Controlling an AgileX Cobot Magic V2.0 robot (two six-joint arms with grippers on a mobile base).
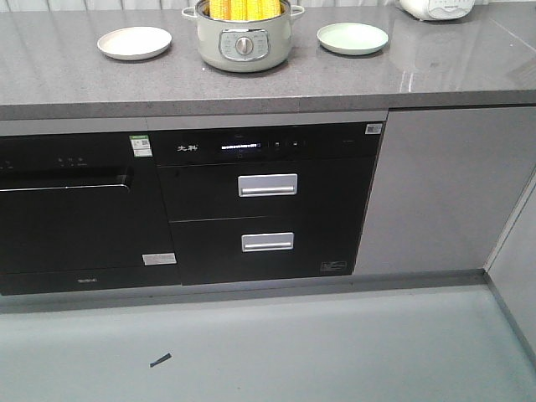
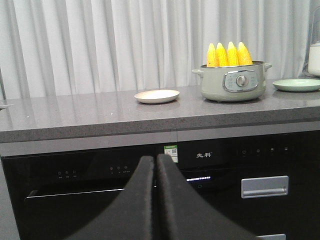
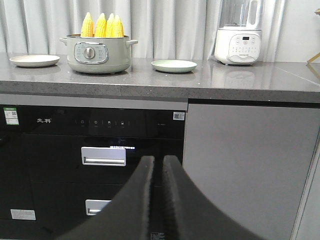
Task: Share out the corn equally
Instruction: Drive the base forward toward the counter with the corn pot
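Since both arms sit low in front of the surface (image 1: 335,84), you risk clipping its edge or nudging the pot (image 1: 243,42) on the reach. The corn (image 1: 244,8) stands packed upright inside it, between the beige plate (image 1: 134,42) and green plate (image 1: 353,38), so a cob may slip. Left claw (image 2: 155,162) and right claw (image 3: 159,165): fingers together, holding nothing, touching nothing.

The brand mark (image 2: 203,155) on the black control panel (image 1: 268,138) reads 先科.

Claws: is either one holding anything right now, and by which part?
Nothing is held. The left claw and right claw are both shut empty; the corn stands upright in the pot.
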